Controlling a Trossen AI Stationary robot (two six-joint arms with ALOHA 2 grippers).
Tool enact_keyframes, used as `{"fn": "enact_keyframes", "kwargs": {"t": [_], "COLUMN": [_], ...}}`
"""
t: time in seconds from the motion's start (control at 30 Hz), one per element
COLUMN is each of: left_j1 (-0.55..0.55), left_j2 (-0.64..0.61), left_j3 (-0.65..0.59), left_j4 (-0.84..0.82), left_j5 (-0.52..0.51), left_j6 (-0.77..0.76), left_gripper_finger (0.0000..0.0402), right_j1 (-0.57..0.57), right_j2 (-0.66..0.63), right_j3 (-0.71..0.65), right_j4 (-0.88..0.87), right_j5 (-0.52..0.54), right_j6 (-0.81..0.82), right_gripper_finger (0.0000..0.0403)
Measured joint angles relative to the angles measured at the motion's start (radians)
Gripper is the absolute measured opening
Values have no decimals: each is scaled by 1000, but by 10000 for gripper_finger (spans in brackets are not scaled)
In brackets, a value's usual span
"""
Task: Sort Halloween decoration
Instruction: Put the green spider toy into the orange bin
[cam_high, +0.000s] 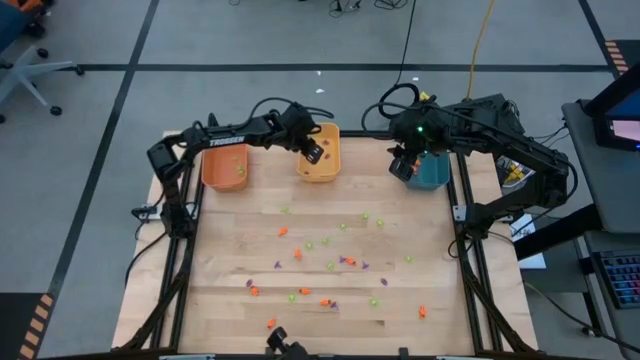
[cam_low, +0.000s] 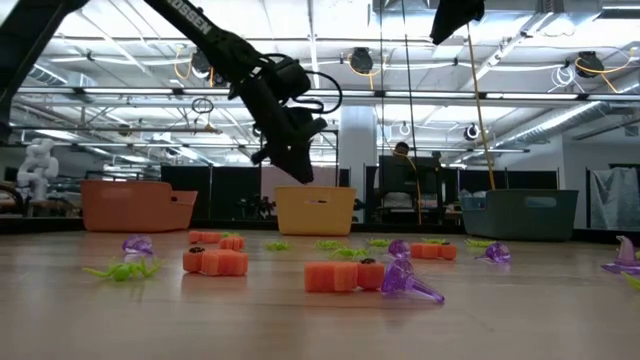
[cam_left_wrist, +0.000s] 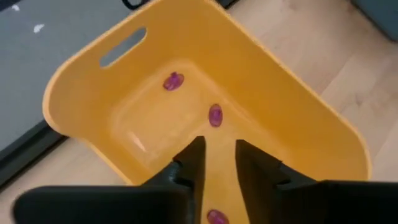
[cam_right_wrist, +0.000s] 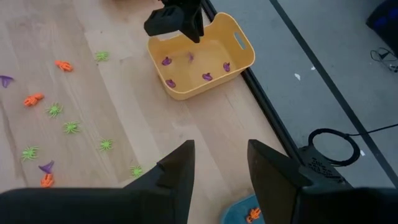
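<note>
The Halloween decoration, small orange, green and purple trinkets (cam_high: 330, 265), lies scattered over the middle of the wooden table and shows close up in the low view (cam_low: 345, 274). My left gripper (cam_high: 312, 150) hangs open over the yellow bin (cam_high: 320, 165). The left wrist view looks down between its fingers (cam_left_wrist: 217, 155) at three purple trinkets (cam_left_wrist: 215, 116) on the bin's floor. My right gripper (cam_high: 403, 165) is open and empty (cam_right_wrist: 221, 162) above the teal bin (cam_high: 432, 172). In the right wrist view an orange trinket (cam_right_wrist: 252, 214) lies in that bin.
The orange bin (cam_high: 225, 165) stands at the far left of the table and holds green trinkets (cam_high: 240, 170). All three bins line the far edge (cam_low: 135, 205) (cam_low: 315, 210) (cam_low: 520, 213). Black frame rails run along the table's left and right sides (cam_high: 470, 260).
</note>
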Motion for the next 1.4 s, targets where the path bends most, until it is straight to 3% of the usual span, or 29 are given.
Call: {"fn": "enact_keyframes", "kwargs": {"t": [0.17, 0.27, 0.4, 0.57, 0.73, 0.93, 1.27, 1.4], "left_j1": [2, 4, -14, -81, -170, -298, -462, -481], "left_j2": [-26, -70, -149, -287, -392, -466, -467, -457], "left_j3": [10, 56, 96, 103, 102, 102, 102, 101], "left_j4": [-41, -95, -195, -255, -386, -559, -577, -528], "left_j5": [10, 70, 152, 163, 114, 33, -152, -166], "left_j6": [-56, -136, -206, -243, -248, -310, -419, -419], "left_gripper_finger": [142, 158, 157, 135, 118, 113, 113, 113], "right_j1": [1, 1, 2, 15, 95, 192, 312, 371], "right_j2": [0, 0, 0, 0, -2, -5, -136, -219], "right_j3": [0, 0, 0, 0, 0, -24, -322, -462], "right_j4": [-16, -47, -85, -168, -249, -309, -286, -241], "right_j5": [0, -4, -53, -148, -187, -159, -222, -239], "right_j6": [10, 46, 108, 286, 480, 597, 767, 905], "right_gripper_finger": [134, 134, 134, 134, 134, 134, 135, 136]}}
